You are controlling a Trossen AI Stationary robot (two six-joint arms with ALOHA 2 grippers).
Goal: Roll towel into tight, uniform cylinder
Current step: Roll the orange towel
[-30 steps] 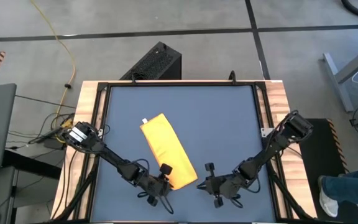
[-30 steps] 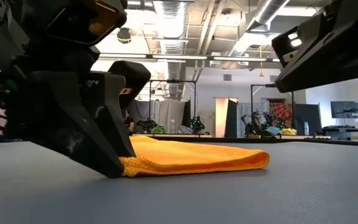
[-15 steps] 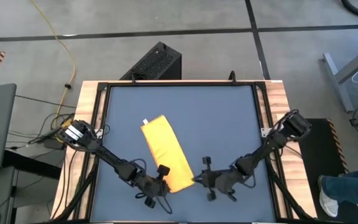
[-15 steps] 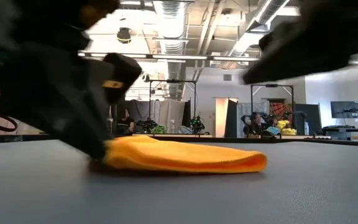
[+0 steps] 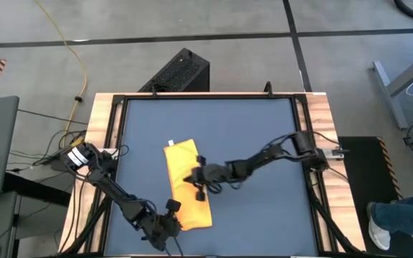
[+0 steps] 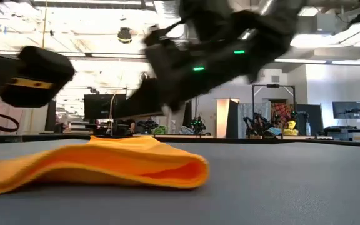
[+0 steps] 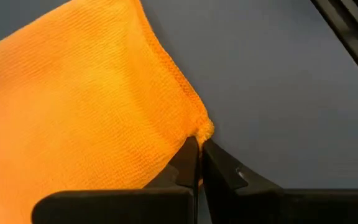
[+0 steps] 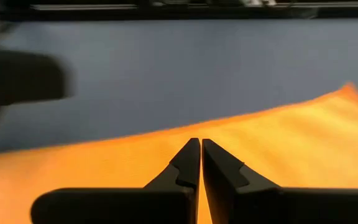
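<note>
The yellow towel [image 5: 181, 161] lies folded into a long strip on the dark blue mat [image 5: 257, 136], running from the middle toward the near edge. In the low view the towel [image 6: 105, 165] humps up in the middle. My left gripper [image 5: 174, 213] is at its near end, shut on a corner. My right gripper [image 5: 188, 178] reaches in from the table's right. It is shut, with its tips [image 8: 199, 144] over the middle of the towel [image 8: 291, 143]. I cannot tell whether they touch the cloth. My left gripper pinches the towel's near left corner [image 7: 205, 129] between its two fingertips [image 7: 190, 155]. It comes slanting down from the near left. The cloth is drawn out to a point at the fingers. The rest of the towel [image 7: 73, 93] lies on the mat.
A black frame [image 5: 320, 115] borders the mat. A black box [image 5: 178, 72] stands on the floor beyond the far edge, with cables [image 5: 63, 143] at the left. A person's leg [image 5: 400, 215] shows off the table at the near right. Bare mat lies right of the towel.
My right gripper has swung from beside the towel's near end toward the table's left and far side, to above the towel's middle. My left gripper has gone toward the near left corner. The towel's near end has slid left with it, while the far end has stayed.
</note>
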